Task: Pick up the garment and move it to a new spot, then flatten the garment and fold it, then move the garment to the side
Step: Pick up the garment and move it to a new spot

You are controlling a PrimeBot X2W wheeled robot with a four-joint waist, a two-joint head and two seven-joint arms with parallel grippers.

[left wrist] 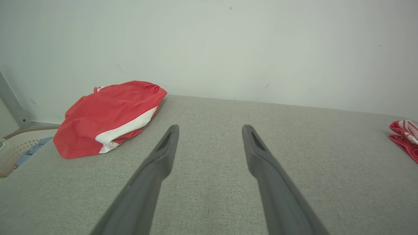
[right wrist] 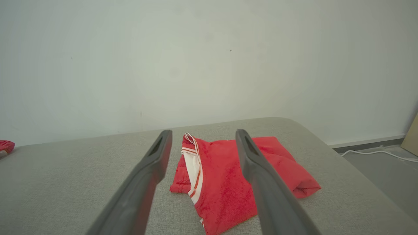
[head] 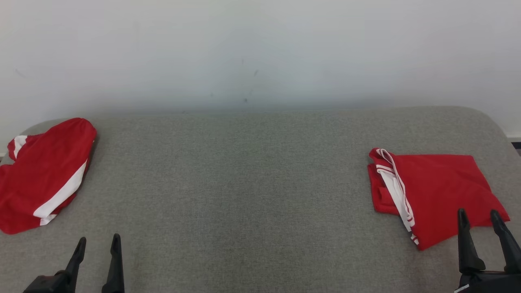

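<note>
Your left claw (head: 99, 239) and right claw (head: 478, 212) stood open, empty; the folded red garment (head: 439, 191) lay on the counter (head: 252, 183) before the right.

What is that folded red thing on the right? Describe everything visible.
The red garment is soft-looking cloth with white, red-striped trim on its left edge. Folded into a rough rectangle, it lies flat on the grey padded surface, at the robot's right. The open right end effector is poised at its near edge, not gripping.

Prob. a bare test rm: plain white wall (head: 260, 49), grey fabric-covered surface (head: 244, 183), cable (right wrist: 375, 151) on floor (right wrist: 385, 176).
</note>
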